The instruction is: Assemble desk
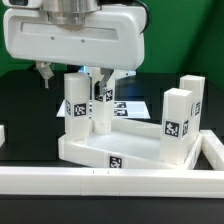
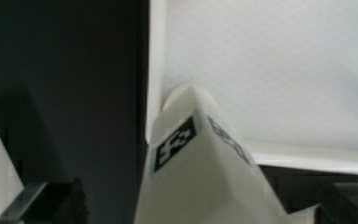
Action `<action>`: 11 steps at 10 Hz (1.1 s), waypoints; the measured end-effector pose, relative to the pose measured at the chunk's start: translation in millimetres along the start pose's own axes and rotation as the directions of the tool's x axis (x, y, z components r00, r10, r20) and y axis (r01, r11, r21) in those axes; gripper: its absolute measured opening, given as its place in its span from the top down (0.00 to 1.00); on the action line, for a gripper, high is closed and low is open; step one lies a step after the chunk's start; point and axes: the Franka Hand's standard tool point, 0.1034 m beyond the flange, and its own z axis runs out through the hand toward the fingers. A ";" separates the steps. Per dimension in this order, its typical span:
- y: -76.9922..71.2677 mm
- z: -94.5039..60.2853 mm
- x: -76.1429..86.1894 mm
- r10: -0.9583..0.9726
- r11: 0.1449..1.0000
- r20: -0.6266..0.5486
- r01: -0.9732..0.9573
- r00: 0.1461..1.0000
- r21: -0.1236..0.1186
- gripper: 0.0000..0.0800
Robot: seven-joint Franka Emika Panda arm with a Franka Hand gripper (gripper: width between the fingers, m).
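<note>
My gripper hung with its fingers spread apart and clamped on nothing, above the desk slab that lay on the black tabletop against the white border rail at the near edge. From the exterior view's left, two legs stood upright on the slab just below my fingers. A third leg and a fourth stood at its right side.

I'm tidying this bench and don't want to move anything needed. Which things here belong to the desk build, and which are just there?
Desk build:
- large white plastic slab with raised rim
- short square white tagged legs, e.g.

Not part of it:
- open gripper
- long white border rail
- flat paper sheet of printed tags
</note>
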 end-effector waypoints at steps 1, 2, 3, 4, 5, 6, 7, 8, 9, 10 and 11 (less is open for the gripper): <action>-1.9 0.0 -0.1 -0.060 0.998 0.000 0.060 0.998 0.001 0.19; -2.8 0.3 -0.3 -0.127 0.992 0.000 0.127 0.992 0.001 0.19; -2.8 0.5 -0.2 -0.210 0.978 -0.001 0.210 0.978 0.001 0.19; -4.1 1.2 -0.1 -0.273 0.962 -0.005 0.273 0.962 0.000 0.19; -5.2 1.2 0.7 -0.354 0.935 -0.007 0.354 0.935 -0.009 0.19; -4.2 0.8 1.6 -0.425 0.905 -0.007 0.425 0.905 -0.018 0.19; -3.2 1.0 1.7 -0.454 0.891 -0.006 0.454 0.891 -0.018 0.23; -2.7 1.1 1.7 -0.451 0.893 -0.006 0.450 0.893 -0.018 0.23; -2.4 1.2 1.8 -0.449 0.893 -0.006 0.449 0.893 -0.018 0.41; -2.1 1.3 1.7 -0.449 0.894 -0.005 0.449 0.894 -0.018 0.58; -2.0 1.3 1.7 -0.449 0.894 -0.005 0.448 0.894 -0.018 0.64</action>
